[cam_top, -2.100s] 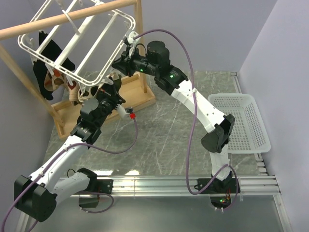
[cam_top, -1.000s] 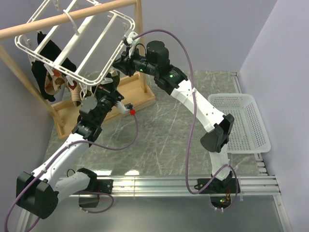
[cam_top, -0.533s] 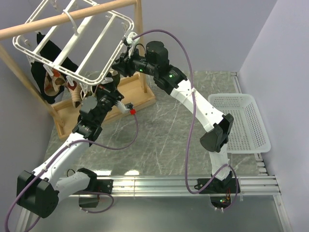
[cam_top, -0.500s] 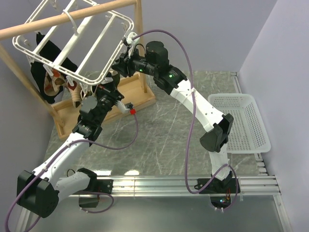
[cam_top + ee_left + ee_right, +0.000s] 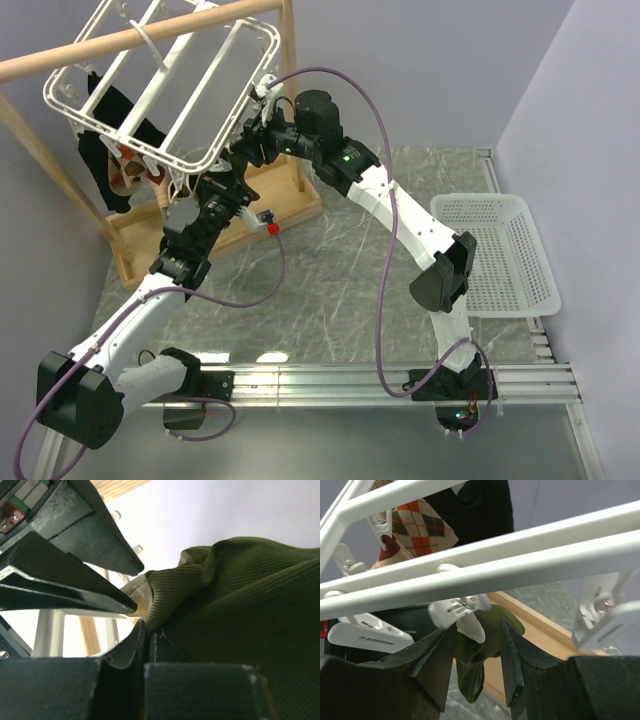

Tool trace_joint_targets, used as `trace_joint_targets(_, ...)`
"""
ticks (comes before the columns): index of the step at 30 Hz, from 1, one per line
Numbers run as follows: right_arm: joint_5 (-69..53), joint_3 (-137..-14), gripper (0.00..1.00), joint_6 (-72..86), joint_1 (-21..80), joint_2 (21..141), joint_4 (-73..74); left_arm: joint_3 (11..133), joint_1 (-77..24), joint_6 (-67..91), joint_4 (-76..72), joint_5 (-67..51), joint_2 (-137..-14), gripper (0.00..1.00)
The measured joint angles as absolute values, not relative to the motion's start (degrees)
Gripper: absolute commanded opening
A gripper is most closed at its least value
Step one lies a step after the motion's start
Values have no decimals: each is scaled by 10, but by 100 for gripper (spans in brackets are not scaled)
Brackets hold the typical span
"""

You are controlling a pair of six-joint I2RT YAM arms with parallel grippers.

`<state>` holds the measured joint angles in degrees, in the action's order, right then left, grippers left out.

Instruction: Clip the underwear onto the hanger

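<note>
Since the clip point(image 5: 462, 612) seems to bite the underwear point(image 5: 487, 645), step: clipping, likely near done.
Underwear: just under the hanger point(image 5: 530, 550), at its edge.
Left gripper point(image 5: 146, 636): clamped on the cloth.
Right gripper point(image 5: 477, 630): jaws apart, astride the clip.
Next: free the left, then back the right out (gently).
Room: tight under the hanger's bars and neighbouring clips; open below.

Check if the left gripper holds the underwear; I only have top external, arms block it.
Observer: Yes. Left wrist view: the left gripper is shut on the edge of the olive underwear.
Operator: Is a clip on it?
Observer: Right wrist view shows a white clip of the hanger overlapping the cloth's top edge; it looks closed on it, not certain.
Operator: And the other arm?
Observer: The right gripper has its jaws apart, either side of that clip, not squeezing it.
</note>
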<state>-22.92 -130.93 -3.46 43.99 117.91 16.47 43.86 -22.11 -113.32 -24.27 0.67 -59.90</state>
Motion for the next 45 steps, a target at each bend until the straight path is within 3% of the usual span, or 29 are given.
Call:
trace_joint_targets(4, -227, -1308, 55, -32, 440, 1179, 164, 439, -220, -1133, -248, 3, -599, 6)
trace_joint_targets(15, -227, -1214, 67, -17, 437, 1145, 135, 432, -220, -1129, -265, -2, -596, 50)
trace_joint_targets(20, -233, -1173, 75, -10, 434, 1112, 126, 410, -220, -1125, -245, -4, -564, 55)
trace_joint_targets(26, -238, -1124, 82, -9, 432, 1054, 122, 375, -220, -1105, -193, -24, -489, 76)
trace_joint_targets(28, -242, -1105, 83, -10, 432, 1031, 119, 355, -221, -1102, -177, -34, -457, 78)
trace_joint_targets(30, -248, -1085, 86, -11, 432, 1008, 117, 333, -223, -1101, -158, -39, -422, 93)
trace_joint_targets(34, -256, -1048, 88, -14, 432, 970, 117, 310, -225, -1097, -121, -50, -374, 99)
trace_joint_targets(45, -247, -956, 89, -33, 432, 890, 130, 302, -225, -1061, -100, -36, -312, 99)
